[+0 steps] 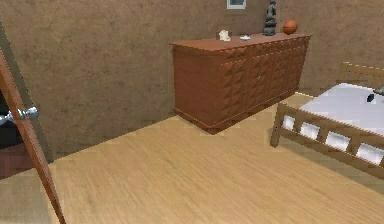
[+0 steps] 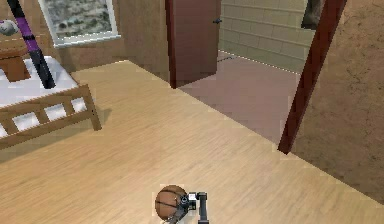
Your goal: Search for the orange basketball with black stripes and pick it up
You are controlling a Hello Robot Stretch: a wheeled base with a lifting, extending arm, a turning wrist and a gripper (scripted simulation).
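Basketball (image 2: 170, 203) at the hand (image 2: 186, 206) — held or not, can't tell — bed (image 2: 52, 108) well apart.

Plenty of bare light wood-plank floor (image 2: 180, 140) on the arm side. Wooden-framed white bed (image 2: 40, 92) blocks that view's left, dark reddish wooden post (image 2: 312, 70) its right.

Fwd view: big brown dresser (image 1: 240, 80) at 1 o'clock, small statue (image 1: 270, 18) on top. Bed (image 1: 345, 105) at 3. Arm side view: window (image 2: 85, 20) at 11, open door (image 2: 195, 40) at 12.
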